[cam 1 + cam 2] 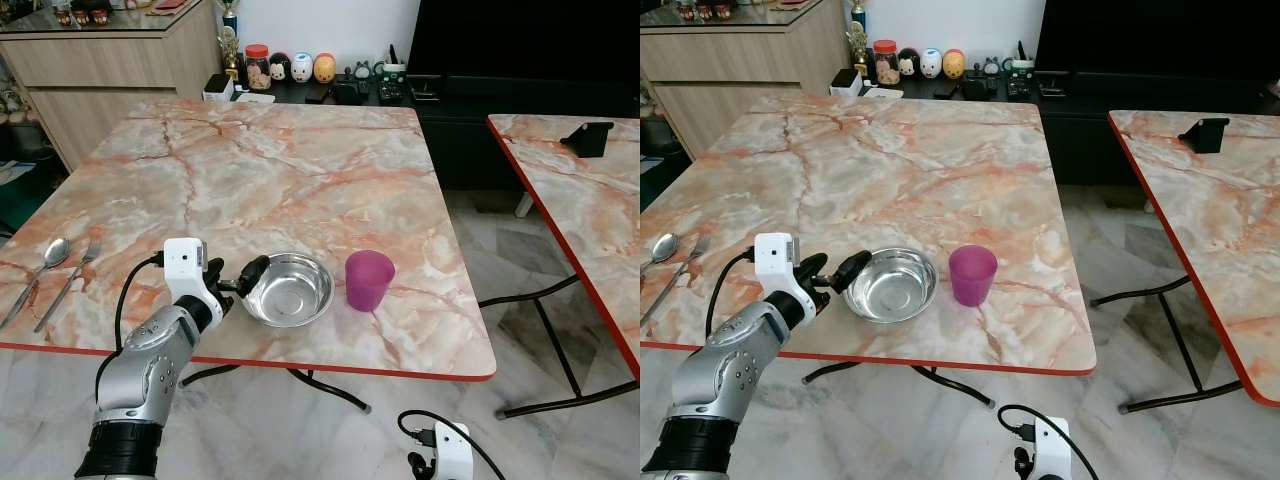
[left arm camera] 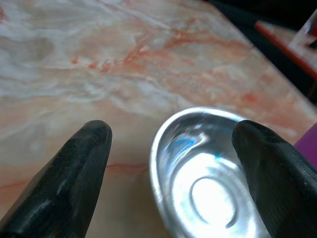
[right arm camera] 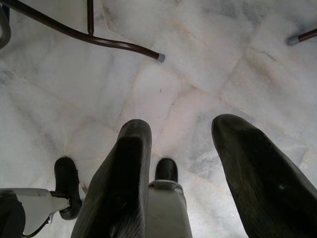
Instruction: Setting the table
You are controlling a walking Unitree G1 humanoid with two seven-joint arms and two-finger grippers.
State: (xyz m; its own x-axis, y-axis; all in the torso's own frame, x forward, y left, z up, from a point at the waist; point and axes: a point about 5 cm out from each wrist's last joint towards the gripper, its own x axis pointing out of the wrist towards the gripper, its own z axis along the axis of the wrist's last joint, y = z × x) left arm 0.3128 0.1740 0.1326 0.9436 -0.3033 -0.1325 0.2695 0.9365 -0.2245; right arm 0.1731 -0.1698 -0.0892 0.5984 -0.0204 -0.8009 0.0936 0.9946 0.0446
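A: What takes up most of the scene?

B: A marble-patterned table [image 1: 300, 160] with a red edge. A second table [image 1: 590, 210] of the same pattern stands well apart on the robot's right, with a dark stand [image 1: 588, 137] on it. Beyond the near table runs a low dark shelf [image 1: 330, 95] holding a jar and small figures, and a wooden cabinet [image 1: 110, 60] stands at the far left.

A: And where is the task's thing?

B: A steel bowl [image 1: 289, 289] sits upright near the front edge of the table. Just beside it, on the robot's right, stands a purple cup [image 1: 369, 279], close but not touching the bowl.

A: How does the bowl lie relative to the gripper?

B: The left gripper [image 1: 236, 283] reaches in from the bowl's left side. Its two black fingers [image 2: 79, 168] are spread apart and hold nothing. In the left wrist view the bowl's near rim lies between them: one finger is over the bare tabletop outside the rim, the other over the bowl's far side. Whether either finger touches the rim cannot be told.

A: Anything smaller on that table?

B: A spoon [image 1: 40, 268] and a fork [image 1: 72, 280] lie side by side near the left edge, well apart from the bowl.

A: The other arm?

B: The right gripper [image 3: 183, 163] hangs idle below table height, fingers parted, over the pale tiled floor [image 3: 208, 64].
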